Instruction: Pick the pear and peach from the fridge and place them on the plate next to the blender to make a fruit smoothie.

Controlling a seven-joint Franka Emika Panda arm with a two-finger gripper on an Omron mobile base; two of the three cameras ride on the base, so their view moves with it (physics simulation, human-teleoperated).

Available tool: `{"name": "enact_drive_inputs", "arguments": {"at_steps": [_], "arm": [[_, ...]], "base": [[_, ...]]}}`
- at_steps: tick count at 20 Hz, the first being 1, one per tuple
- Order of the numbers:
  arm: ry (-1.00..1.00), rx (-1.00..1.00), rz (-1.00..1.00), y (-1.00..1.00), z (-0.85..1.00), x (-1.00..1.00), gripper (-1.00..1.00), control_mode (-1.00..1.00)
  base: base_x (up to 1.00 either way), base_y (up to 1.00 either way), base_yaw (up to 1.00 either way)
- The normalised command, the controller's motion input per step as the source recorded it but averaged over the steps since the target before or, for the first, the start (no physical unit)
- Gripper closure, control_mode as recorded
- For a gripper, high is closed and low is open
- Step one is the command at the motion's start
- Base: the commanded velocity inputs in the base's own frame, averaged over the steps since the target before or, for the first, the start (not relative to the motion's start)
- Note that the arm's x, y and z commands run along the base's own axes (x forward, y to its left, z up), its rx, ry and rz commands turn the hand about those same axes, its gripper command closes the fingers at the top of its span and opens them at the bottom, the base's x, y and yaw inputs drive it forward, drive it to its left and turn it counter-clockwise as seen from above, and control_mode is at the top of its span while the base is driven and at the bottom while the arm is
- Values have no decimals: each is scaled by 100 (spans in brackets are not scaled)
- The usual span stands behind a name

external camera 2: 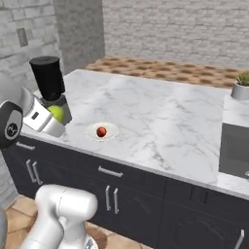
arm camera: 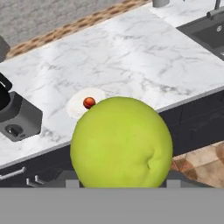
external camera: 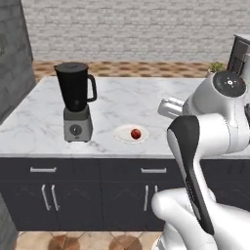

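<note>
My gripper is shut on the pear, a yellow-green fruit that looms large in the hand view and hides the fingertips. It hangs in front of the counter's edge, just before the blender, and is held off the counter. The peach lies on the small white plate right of the blender. In the hand view the peach and the plate sit just beyond the pear's top edge. The fridge is out of view.
The marble counter runs wide to the right of the plate. A sink is set in at its far right, with a potted plant behind it. Dark cabinet fronts with handles stand below the counter.
</note>
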Motion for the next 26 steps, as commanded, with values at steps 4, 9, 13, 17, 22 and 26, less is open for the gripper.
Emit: {"name": "enact_drive_inputs", "arguments": {"at_steps": [4,9,13,17,22,26], "arm": [[0,0,0,0,0,0,100,100],[0,0,0,0,0,0,100,100],[0,0,0,0,0,0,100,100],[0,0,0,0,0,0,100,100],[9,0,0,-15,-10,23,100,-100],[36,0,2,-8,-51,69,100,-100]], "base": [[51,65,-21],[62,36,-22],[44,-7,-16],[27,-24,-8],[5,-5,-1],[0,0,0]]}}
